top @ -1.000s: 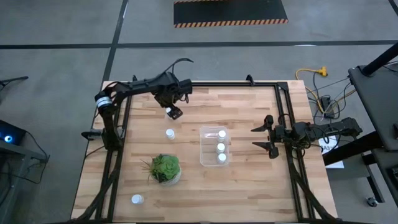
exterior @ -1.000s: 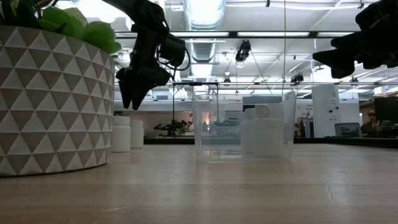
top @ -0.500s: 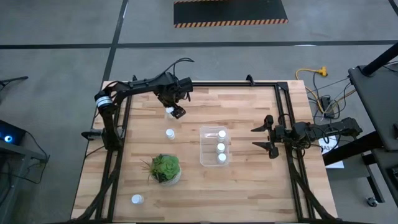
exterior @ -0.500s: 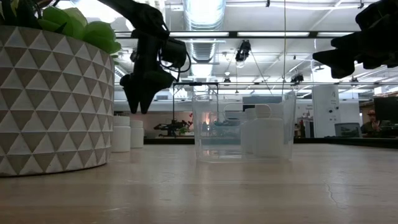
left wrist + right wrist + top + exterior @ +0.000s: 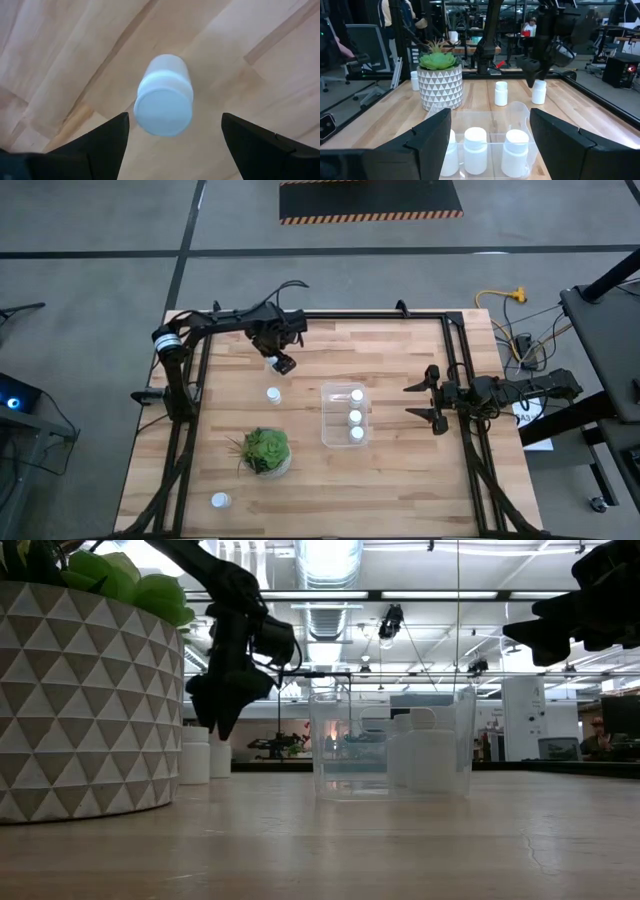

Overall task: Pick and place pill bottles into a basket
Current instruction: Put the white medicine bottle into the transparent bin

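The step in hand looks like the left arm's descent onto a pill bottle (image 5: 164, 96) standing on the wooden counter (image 5: 400, 470), upper left of centre in the high view. In the left wrist view the white cap sits between the two dark fingers (image 5: 100, 145), a little nearer one of them. To do this well, the left gripper (image 5: 279, 361) should shift sideways until the cap is midway, then come straight down so both fingers pass the cap and close on the bottle's body, not on the cap's edge. The bottle is light and upright, so a glancing touch would likely tip it over.

The left fingers are spread wide, clear of the bottle on both sides, holding and touching nothing.

The right gripper (image 5: 436, 411) waits at the right of the high view, beside the clear basket (image 5: 326, 432) but apart from it. Its fingers (image 5: 427, 145) are spread and empty.

Three pill bottles (image 5: 356, 417) stand in a row inside the basket, centre of the high view. Another bottle (image 5: 273, 394) stands on the counter just below the left gripper's target, and one more (image 5: 220, 500) at lower left, beyond the potted succulent (image 5: 265, 451). The lift must clear the basket's wall before release.
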Motion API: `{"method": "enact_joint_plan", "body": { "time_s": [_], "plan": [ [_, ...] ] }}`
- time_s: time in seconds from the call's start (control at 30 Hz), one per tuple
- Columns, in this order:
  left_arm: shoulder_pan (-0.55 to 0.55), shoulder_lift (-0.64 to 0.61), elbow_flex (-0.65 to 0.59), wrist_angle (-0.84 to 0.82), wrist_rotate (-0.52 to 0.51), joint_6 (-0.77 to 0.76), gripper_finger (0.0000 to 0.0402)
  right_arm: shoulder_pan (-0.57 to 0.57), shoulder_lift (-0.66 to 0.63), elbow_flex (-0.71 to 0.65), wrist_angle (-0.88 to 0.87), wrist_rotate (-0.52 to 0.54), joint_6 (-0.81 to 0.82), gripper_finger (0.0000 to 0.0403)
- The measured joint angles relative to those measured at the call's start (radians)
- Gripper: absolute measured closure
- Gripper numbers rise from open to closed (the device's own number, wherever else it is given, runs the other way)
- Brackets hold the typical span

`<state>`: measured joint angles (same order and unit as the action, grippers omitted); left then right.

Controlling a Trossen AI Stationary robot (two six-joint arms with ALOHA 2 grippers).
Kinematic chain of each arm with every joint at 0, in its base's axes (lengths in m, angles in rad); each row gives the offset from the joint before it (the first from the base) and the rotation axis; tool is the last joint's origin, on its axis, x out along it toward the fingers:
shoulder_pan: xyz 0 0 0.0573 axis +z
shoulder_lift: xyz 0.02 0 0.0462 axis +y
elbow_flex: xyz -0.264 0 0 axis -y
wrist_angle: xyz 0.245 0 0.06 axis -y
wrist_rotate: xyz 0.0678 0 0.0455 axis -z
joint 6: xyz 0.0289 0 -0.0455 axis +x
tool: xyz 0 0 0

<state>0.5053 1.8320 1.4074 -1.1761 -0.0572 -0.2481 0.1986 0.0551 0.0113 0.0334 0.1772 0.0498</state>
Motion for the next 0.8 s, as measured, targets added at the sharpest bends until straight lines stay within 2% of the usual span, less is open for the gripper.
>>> {"method": "enact_joint_plan", "body": {
  "time_s": [0.8],
  "plan": [
    [0.002,0.0,-0.022,0.044,-0.027,-0.008,0.0105,0.0,0.0,0.0,0.0,0.0,0.001,0.0142]
  ]
}}
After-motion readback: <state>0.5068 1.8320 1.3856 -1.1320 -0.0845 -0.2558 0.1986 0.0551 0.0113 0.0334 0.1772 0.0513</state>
